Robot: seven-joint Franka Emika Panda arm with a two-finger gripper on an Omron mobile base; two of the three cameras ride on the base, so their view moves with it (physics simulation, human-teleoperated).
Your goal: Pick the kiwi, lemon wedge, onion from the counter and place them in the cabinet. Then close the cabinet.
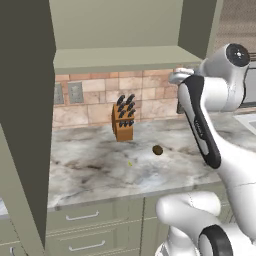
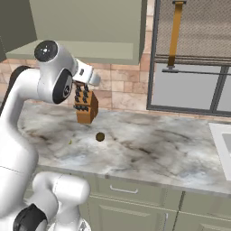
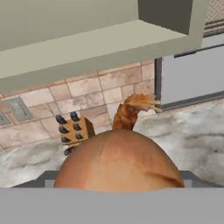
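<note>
onion [image 3: 120,159] right up at the lens, wedged in wide-spread jaws below the cabinet [image 3: 87,48] shelf, could clip that lip and slip out, rolling among kiwi [image 1: 157,149] and lemon wedge [image 1: 130,163] on counter [image 1: 100,170].

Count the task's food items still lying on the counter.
2. The kiwi sits mid-counter, in front and to the right of the knife block. The lemon wedge lies nearer the front edge. The onion is held in the gripper, off the counter.
</note>
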